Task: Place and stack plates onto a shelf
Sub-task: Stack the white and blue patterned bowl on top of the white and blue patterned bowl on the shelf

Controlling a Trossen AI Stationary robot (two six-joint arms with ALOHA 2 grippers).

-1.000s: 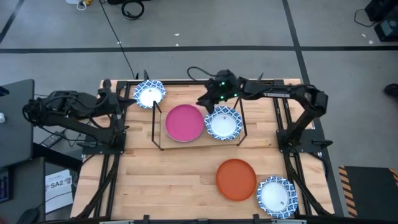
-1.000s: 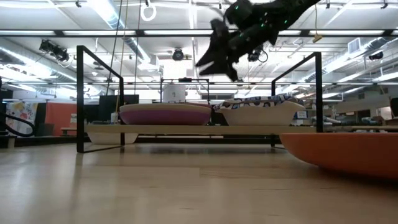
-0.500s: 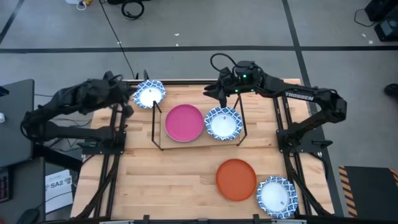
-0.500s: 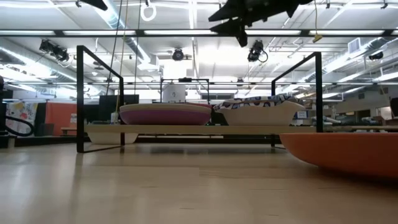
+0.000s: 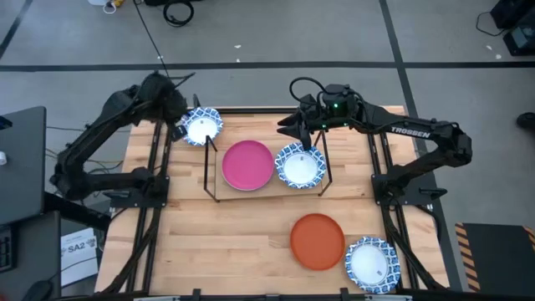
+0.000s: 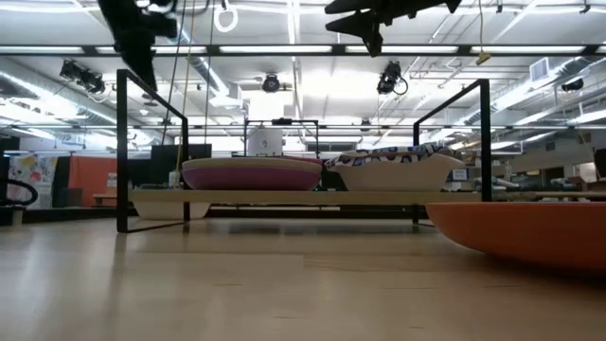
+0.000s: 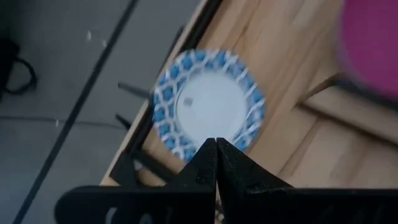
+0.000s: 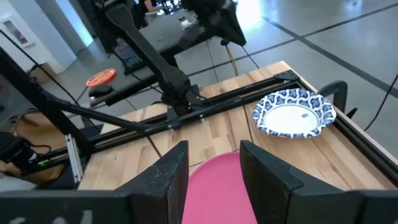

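Note:
A blue-and-white plate (image 5: 201, 127) lies flat on the table's far left corner, left of the shelf (image 5: 266, 194). My left gripper (image 5: 178, 125) is shut and hovers above that plate's (image 7: 208, 102) left rim, high in the low view (image 6: 140, 45). On the shelf board sit a magenta plate (image 5: 248, 165) and a blue-and-white plate (image 5: 299, 165). My right gripper (image 5: 291, 127) is open and raised over the shelf's far side (image 6: 367, 21), facing the magenta plate (image 8: 224, 180). An orange plate (image 5: 317, 241) and another blue-and-white plate (image 5: 373, 263) rest on the table near its near right corner.
The shelf's black rods (image 6: 121, 152) stand upright around the board. The orange plate (image 6: 521, 232) looms close in the low view. Bare wood lies between the shelf and the table's near left corner (image 5: 217, 242). Black table frame rails run along both sides (image 5: 380, 180).
My left arm has swung from the table's left side and reached toward the far edge, ending over the far-left blue-and-white plate. My right gripper has lifted off the shelf's blue-and-white plate and drawn back toward the far edge, then held there.

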